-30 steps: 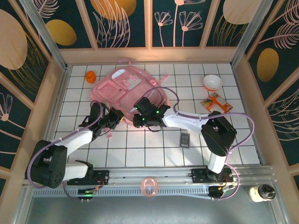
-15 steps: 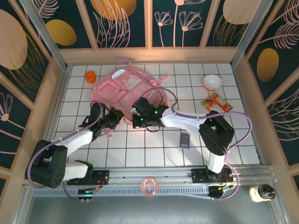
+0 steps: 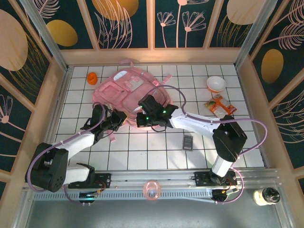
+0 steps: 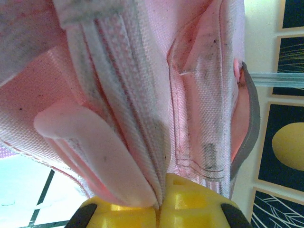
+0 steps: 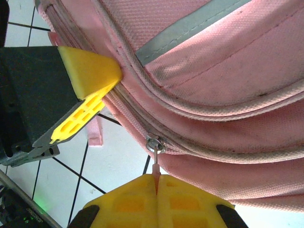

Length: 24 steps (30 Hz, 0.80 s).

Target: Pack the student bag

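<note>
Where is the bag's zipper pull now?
In the right wrist view, the zipper pull hangs from the student bag's near edge, pinched by the right gripper at bottom centre.

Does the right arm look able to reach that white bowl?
Probably not yet: the right gripper is shut on the zip pull of the student bag. Once released, the way to the white bowl looks free.

The student bag (image 3: 127, 90) is a large pale pink fabric backpack lying flat, front side up, on the far left part of the white tiled table (image 3: 156, 152). It has white and clear pocket panels. A zip runs along its near edge, with a metal ring and a thin pink pull tab (image 5: 155, 167) sticking outward. A grey strip (image 5: 190, 28) crosses the fabric above the zip.
</note>
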Tool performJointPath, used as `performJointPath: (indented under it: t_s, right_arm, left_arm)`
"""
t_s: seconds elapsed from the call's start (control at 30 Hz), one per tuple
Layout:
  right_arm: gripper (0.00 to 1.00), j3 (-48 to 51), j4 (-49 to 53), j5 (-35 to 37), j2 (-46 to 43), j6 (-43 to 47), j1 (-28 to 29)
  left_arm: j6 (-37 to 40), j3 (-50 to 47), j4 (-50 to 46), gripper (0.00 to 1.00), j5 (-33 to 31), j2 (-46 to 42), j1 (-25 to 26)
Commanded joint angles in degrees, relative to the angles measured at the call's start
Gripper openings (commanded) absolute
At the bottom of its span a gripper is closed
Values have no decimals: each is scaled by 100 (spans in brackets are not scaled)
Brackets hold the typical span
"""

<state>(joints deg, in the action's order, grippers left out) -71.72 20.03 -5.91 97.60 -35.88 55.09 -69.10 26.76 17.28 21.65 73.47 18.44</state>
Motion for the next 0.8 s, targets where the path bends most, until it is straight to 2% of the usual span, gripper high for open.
performJointPath:
  t_s: [0.0,0.2,0.57,0.67,0.77]
  right_arm:
    - [0,-4,150,-208,-342,77,-20]
    - [0,472,427,134,-690,-4,-415]
    - [0,1032,701,328,-848,601,-1196]
    - [0,1051,707,220,-929,637,-1159]
    - [0,1123,510,90,-980,438,-821]
  left_arm:
    - [124,53,127,0,-380,-21,-59]
    - [189,56,-25,0,-573,-194,-61]
    - [401,228,-311,0,-654,-351,-65]
    - [637,268,-503,0,-812,-412,-117]
    - [935,346,-517,0,-782,-334,-269]
